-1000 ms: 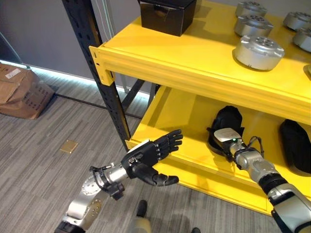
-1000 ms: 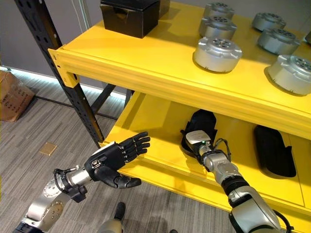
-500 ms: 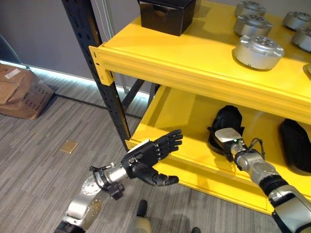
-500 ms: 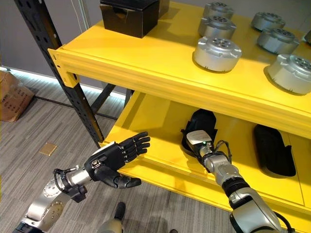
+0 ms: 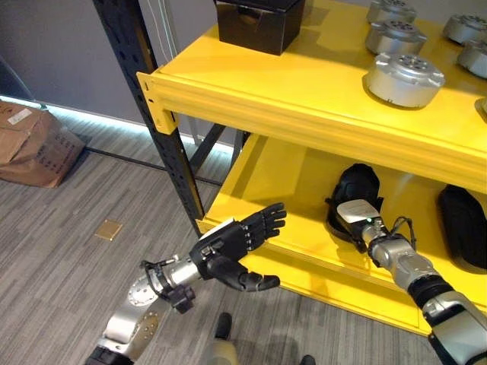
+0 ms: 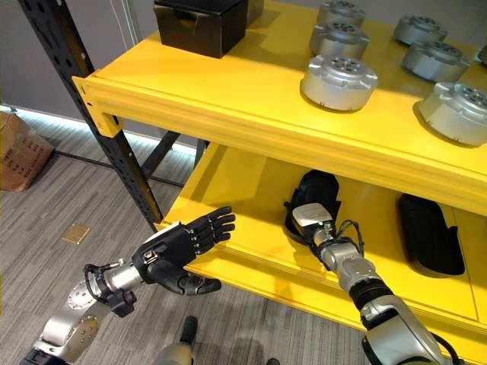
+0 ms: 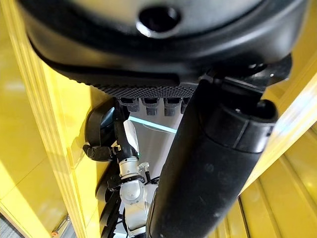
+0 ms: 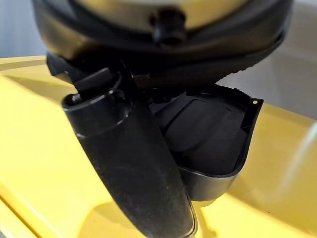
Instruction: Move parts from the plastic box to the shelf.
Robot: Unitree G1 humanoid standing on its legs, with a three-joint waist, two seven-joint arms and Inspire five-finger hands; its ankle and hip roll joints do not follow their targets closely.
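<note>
My right hand (image 5: 359, 213) reaches into the yellow lower shelf (image 5: 278, 182) and rests against a black curved part (image 5: 356, 184) that lies there. In the right wrist view this part (image 8: 213, 134) sits just past the hand's thumb (image 8: 129, 168). A second black part (image 5: 460, 224) lies further right on the same shelf. My left hand (image 5: 232, 245) hovers open in front of the lower shelf's front edge, holding nothing. The left wrist view shows the right hand (image 7: 130, 144) by the black part (image 7: 99, 129).
The upper shelf (image 5: 251, 84) carries several round silver parts (image 5: 405, 76) and a black box (image 5: 259, 23). A dark steel post (image 5: 163, 152) stands at the shelf's left corner. Cardboard boxes (image 5: 34, 144) sit on the grey floor at far left.
The camera has dipped slightly. Both hands stay where they were.
</note>
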